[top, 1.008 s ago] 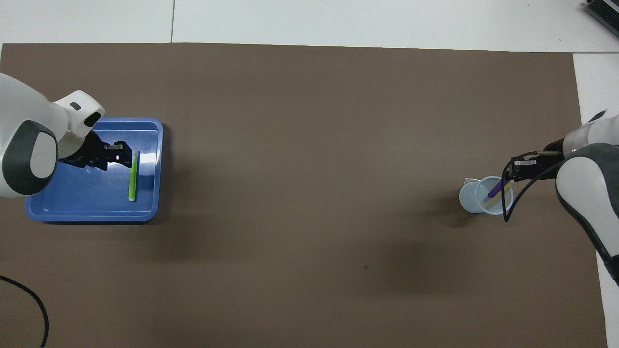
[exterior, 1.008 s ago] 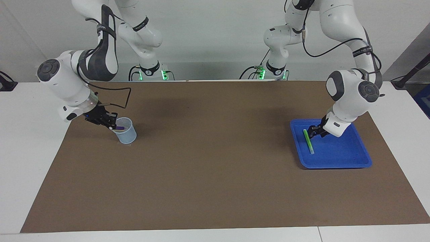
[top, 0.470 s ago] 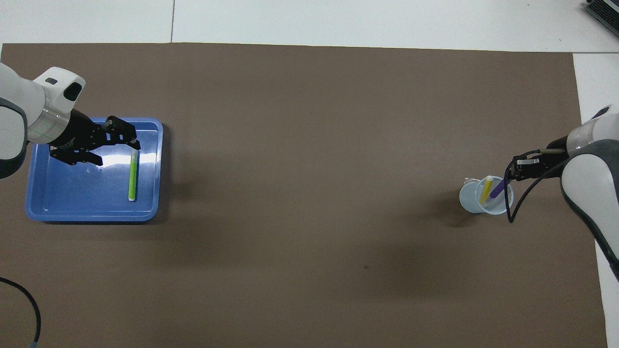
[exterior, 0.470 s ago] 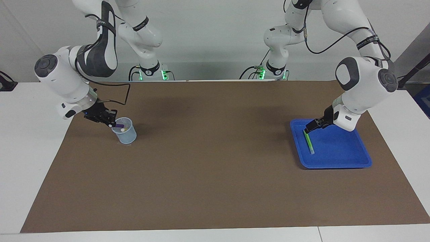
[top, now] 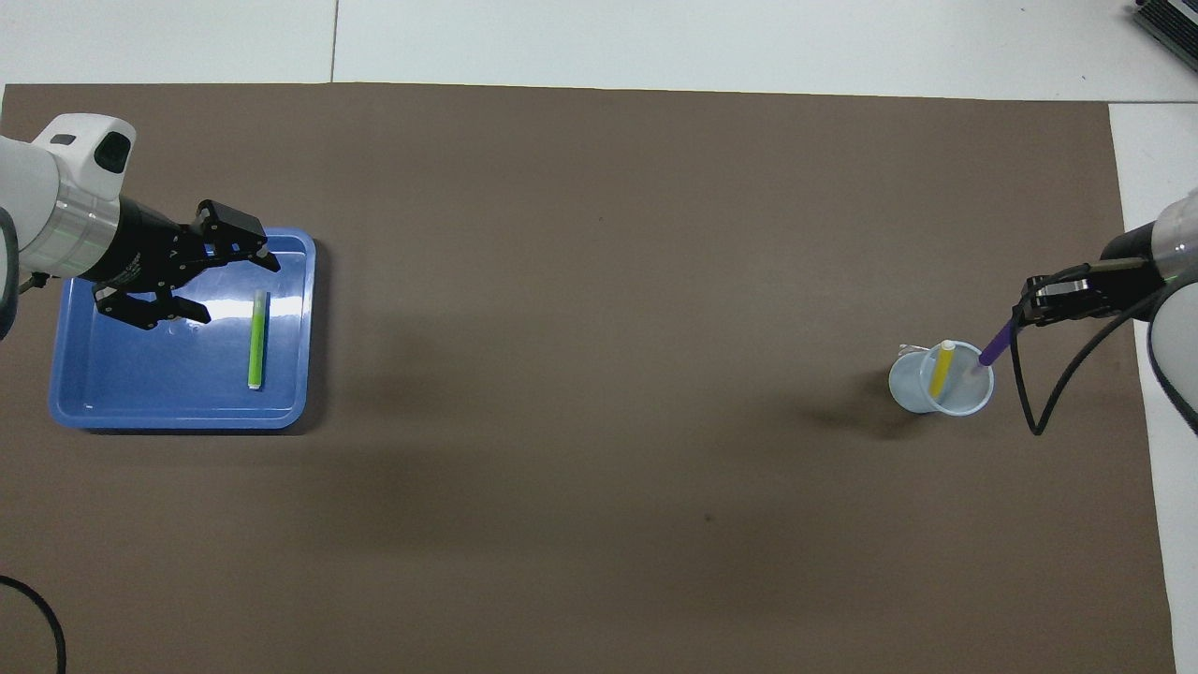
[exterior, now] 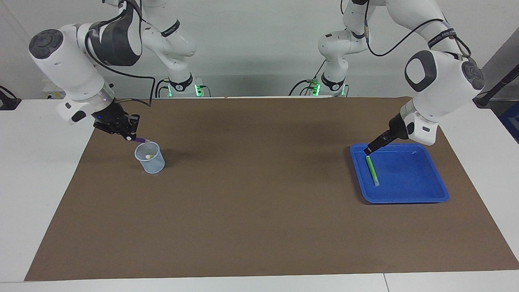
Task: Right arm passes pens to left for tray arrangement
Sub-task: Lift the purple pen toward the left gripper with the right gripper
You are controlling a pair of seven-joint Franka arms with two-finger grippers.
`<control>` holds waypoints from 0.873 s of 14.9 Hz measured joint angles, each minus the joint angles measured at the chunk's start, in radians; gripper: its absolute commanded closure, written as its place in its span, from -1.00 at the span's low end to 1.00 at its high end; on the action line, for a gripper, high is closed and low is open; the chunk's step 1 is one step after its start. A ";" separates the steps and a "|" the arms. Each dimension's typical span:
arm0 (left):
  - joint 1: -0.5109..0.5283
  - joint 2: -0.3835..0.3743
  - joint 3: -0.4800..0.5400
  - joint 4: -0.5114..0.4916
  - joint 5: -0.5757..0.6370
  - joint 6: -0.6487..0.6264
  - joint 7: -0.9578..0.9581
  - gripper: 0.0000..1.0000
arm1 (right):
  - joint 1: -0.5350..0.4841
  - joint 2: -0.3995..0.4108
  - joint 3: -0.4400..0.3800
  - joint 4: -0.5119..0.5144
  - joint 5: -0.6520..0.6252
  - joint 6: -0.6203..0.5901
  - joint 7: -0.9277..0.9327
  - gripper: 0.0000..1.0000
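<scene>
A green pen (exterior: 372,170) (top: 256,339) lies flat in the blue tray (exterior: 421,190) (top: 140,402), along the tray side toward the right arm's end. My left gripper (exterior: 367,150) (top: 229,285) hangs open over the tray, above the pen's end, with nothing between its fingers. My right gripper (exterior: 130,137) (top: 1025,314) is shut on the purple pen (exterior: 141,140) (top: 995,347), which hangs tilted with its pale tip at the rim of the translucent cup (exterior: 150,159) (top: 939,378). The yellow pen (top: 940,368) stands leaning inside that cup.
A brown mat (exterior: 251,194) (top: 599,281) covers most of the white table. The cup stands toward the right arm's end, the tray toward the left arm's end. A black cable (top: 37,618) loops at the table corner near the left arm.
My left gripper opened wider and rose. My right gripper lifted the purple pen up out of the cup; the yellow pen stays in it.
</scene>
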 measured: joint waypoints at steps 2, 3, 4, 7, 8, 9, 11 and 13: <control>0.000 -0.018 -0.004 0.000 -0.048 -0.004 -0.061 -1.00 | -0.001 -0.002 0.018 0.048 -0.001 -0.031 -0.002 1.00; 0.000 -0.028 -0.004 0.000 -0.082 -0.005 -0.104 -1.00 | -0.001 -0.005 0.039 0.070 0.000 -0.044 -0.002 1.00; 0.000 -0.038 -0.005 0.000 -0.119 -0.006 -0.155 -1.00 | 0.000 -0.011 0.063 0.085 0.007 -0.047 0.004 1.00; 0.000 -0.072 -0.006 0.001 -0.212 -0.006 -0.307 -1.00 | 0.002 -0.030 0.123 0.098 0.080 -0.041 0.100 1.00; 0.000 -0.081 -0.008 0.001 -0.237 -0.006 -0.359 -1.00 | 0.002 -0.033 0.135 0.098 0.114 -0.026 0.133 1.00; 0.000 -0.090 -0.013 0.001 -0.259 -0.005 -0.419 -1.00 | 0.002 -0.033 0.143 0.099 0.153 -0.010 0.162 1.00; -0.001 -0.103 -0.023 0.001 -0.302 -0.002 -0.550 -1.00 | 0.002 -0.033 0.147 0.098 0.255 0.031 0.212 1.00; -0.010 -0.116 -0.034 0.001 -0.332 0.012 -0.686 -1.00 | 0.005 -0.032 0.151 0.095 0.363 0.102 0.286 1.00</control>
